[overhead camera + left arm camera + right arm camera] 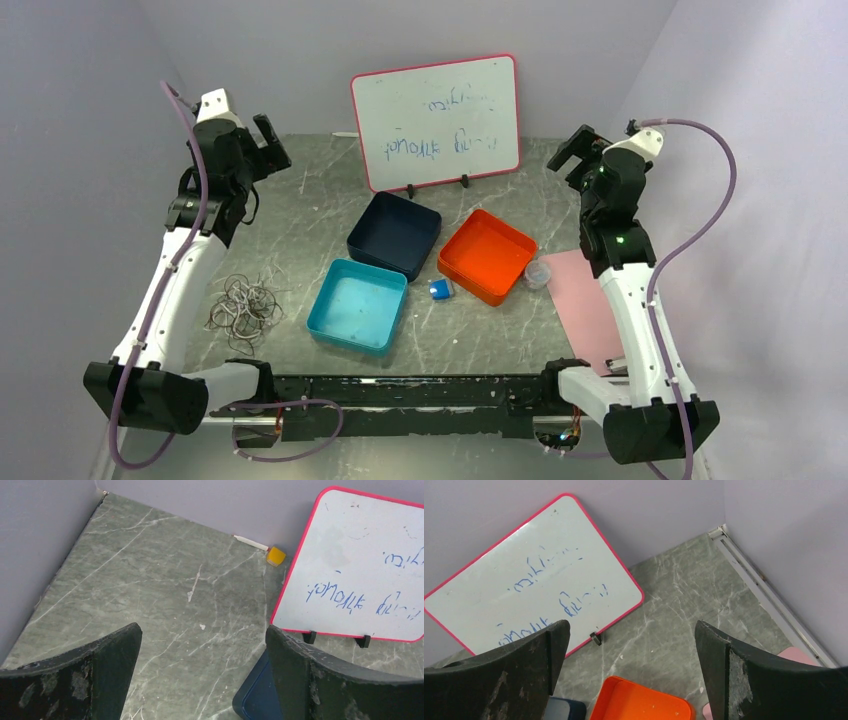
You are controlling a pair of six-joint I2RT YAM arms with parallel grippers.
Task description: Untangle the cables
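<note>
Loops of thin dark and whitish cables (pixel 243 308) lie in one loose heap on the table (pixel 300 210), to the left of the teal tray (pixel 357 306) and clear of its rim. Nothing is touching them.

The left end effector (pixel 272 143) is raised far behind and to the left of the teal tray, well apart from the heap, with its two fingers spread wide and nothing between them. Its wrist view shows the same (pixel 202 630), with bare table in the gap.

The right end effector (pixel 570 148) is raised far behind and to the right of the teal tray, its fingers likewise wide apart and empty (pixel 631 627).

A navy tray (pixel 394 234) sits just behind the teal tray, their corners close together. An orange tray (pixel 487 255) lies to the right of the teal tray and a little further back, with a small blue block (pixel 440 290) between the two. A clear round cup (pixel 538 274) and a pink sheet (pixel 590 305) lie further right. A pink-framed whiteboard (pixel 437 120) with blue writing stands well behind the teal tray. The left wrist view shows a yellow block (pixel 275 556) at the wall beside the whiteboard.
</note>
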